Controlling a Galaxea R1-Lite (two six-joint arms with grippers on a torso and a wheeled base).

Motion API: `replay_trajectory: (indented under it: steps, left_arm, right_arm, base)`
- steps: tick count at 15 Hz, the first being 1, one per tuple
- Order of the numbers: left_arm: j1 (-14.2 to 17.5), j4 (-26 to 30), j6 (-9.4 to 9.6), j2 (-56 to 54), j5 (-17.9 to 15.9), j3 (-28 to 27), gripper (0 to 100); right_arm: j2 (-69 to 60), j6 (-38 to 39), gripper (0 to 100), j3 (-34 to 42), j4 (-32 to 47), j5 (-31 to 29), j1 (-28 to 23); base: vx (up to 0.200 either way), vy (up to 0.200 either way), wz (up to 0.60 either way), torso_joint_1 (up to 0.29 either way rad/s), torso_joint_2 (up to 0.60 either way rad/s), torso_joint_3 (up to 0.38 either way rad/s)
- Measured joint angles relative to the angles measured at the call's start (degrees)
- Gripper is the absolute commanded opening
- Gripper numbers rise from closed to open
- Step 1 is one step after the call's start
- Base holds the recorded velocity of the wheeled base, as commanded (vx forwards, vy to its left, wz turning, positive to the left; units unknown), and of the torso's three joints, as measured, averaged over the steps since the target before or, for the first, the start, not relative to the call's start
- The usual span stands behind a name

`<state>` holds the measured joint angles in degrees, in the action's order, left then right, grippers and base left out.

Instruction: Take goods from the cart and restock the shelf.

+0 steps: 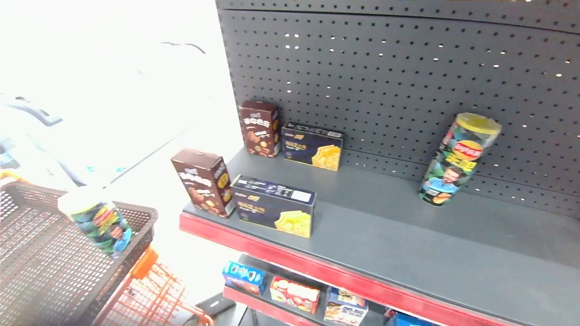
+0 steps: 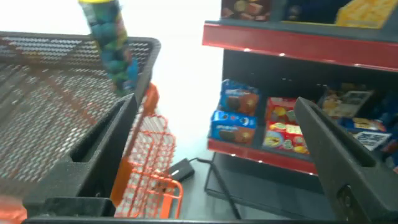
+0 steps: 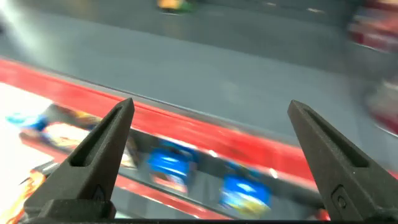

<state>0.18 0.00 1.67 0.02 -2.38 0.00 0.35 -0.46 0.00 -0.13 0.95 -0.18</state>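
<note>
The grey shelf (image 1: 398, 244), edged in red, is spread across the centre and right of the head view and is cut off at the right edge. The black cart basket (image 1: 31, 262) is cropped at lower left, with one chip can (image 1: 97, 222) standing inside near its rim, the lid hard to make out. A second chip can (image 1: 458, 159) stands at right, near the pegboard (image 1: 408, 68). Lower-shelf packets (image 2: 236, 118), clipped at the head view's bottom edge, are shown more fully from the left wrist. The left gripper (image 2: 217, 155) and right gripper (image 3: 210, 112) are both spread wide, with nothing held.
</note>
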Motion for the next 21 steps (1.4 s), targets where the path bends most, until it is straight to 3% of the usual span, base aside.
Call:
replay_trajectory:
  steps: [15,18,21]
  left_arm:
    - [-0.05,0.1,-0.11,0.0,0.0,0.0,100]
    - [-0.05,0.11,0.65,0.0,-0.3,-0.02,100]
    - [-0.32,0.4,0.84,1.55,-0.99,-4.46,100]
  right_arm:
    - [0.0,0.3,100,0.0,-0.02,-0.09,0.0]
    - [0.0,0.3,100,0.0,-0.02,-0.09,0.0]
    - [0.0,0.3,100,0.0,-0.02,-0.11,0.0]
  base:
    - [0.0,0.0,0.04,0.0,0.0,0.0]
    - [0.0,0.0,0.0,0.0,0.0,0.0]
    - [0.0,0.0,0.0,0.0,0.0,0.0]
